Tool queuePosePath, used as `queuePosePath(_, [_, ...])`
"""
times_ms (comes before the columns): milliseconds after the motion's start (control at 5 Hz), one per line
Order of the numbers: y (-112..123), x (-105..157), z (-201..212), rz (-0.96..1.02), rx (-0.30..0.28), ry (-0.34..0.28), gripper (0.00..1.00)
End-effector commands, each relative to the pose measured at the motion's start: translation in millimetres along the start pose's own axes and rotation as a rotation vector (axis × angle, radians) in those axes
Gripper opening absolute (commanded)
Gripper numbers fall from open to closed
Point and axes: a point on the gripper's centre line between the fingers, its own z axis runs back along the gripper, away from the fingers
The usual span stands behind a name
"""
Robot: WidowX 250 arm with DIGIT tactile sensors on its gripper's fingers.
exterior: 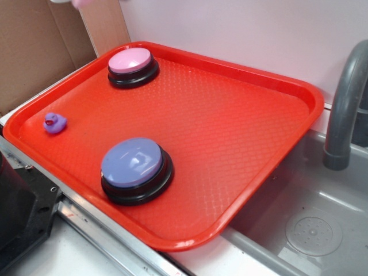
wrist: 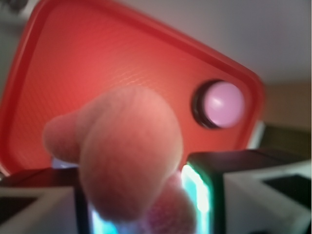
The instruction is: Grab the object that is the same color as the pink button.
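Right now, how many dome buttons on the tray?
2. The pink button sits near the red tray's far corner; the lavender-blue button sits near its front edge. The exterior view shows the whole tray, so none looks hidden. The wrist view shows the pink one and just a sliver of the lavender-blue one.

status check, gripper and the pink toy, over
Gripper shut on pink plush toy, lifted above red tray. Pink button beneath, untouched. Nothing in the way.
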Motion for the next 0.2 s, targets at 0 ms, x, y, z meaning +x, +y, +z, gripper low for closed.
queuePosePath(0, [-14.6,-20.7,12.5,0.375,-0.04,-0.022,0.0])
